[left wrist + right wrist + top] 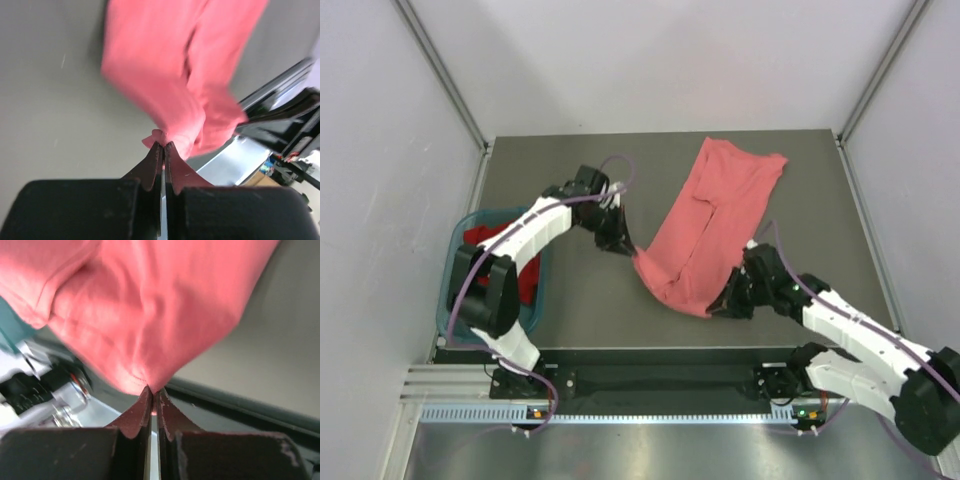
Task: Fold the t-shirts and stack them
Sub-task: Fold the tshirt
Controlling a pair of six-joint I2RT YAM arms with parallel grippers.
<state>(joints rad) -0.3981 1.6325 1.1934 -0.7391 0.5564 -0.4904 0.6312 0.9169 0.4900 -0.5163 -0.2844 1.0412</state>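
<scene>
Counting two shirts | pink shirt [710,225] lies diagonal, near-left to far-right | red shirt [528,285] in basket [448,290] | left tool [633,252], right tool [722,305] clamp pink shirt's near end

Soft, even light from above, with only faint shadows on the table [570,300]. In both wrist views the pink t-shirt [165,75] is smeared and unfocused (the overhead view is reasonably sharp).

Fig. 1, as I view it: salmon-pink t-shirt [715,215], soft matt cloth with a stitched hem; deep red t-shirt [527,285], matt cloth; basket [445,290], smooth teal plastic; table [580,300], smooth matt grey; left gripper [163,146], fingers [147,172] matt black with scuffed edges; rail [440,382], pale ribbed metal.
</scene>
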